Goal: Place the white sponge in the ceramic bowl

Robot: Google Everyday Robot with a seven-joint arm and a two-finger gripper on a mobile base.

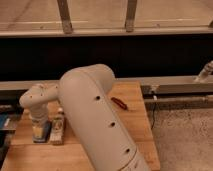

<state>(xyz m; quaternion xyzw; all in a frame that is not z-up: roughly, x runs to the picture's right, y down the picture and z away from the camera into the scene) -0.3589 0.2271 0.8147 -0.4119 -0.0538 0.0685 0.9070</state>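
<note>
My gripper (48, 130) hangs from the pale wrist at the left of the wooden table (132, 130) and points down, low over or on the tabletop. My big pale arm (97, 120) fills the middle of the camera view and hides much of the table. The white sponge is not visible as a separate thing; it may be hidden at the gripper. The ceramic bowl is out of view or hidden behind the arm.
A small red and dark object (119, 103) lies on the table just right of the arm. A grey rail (175, 85) and a dark wall run behind the table. Speckled floor (182, 135) lies to the right. A blue thing (4, 122) shows at the left edge.
</note>
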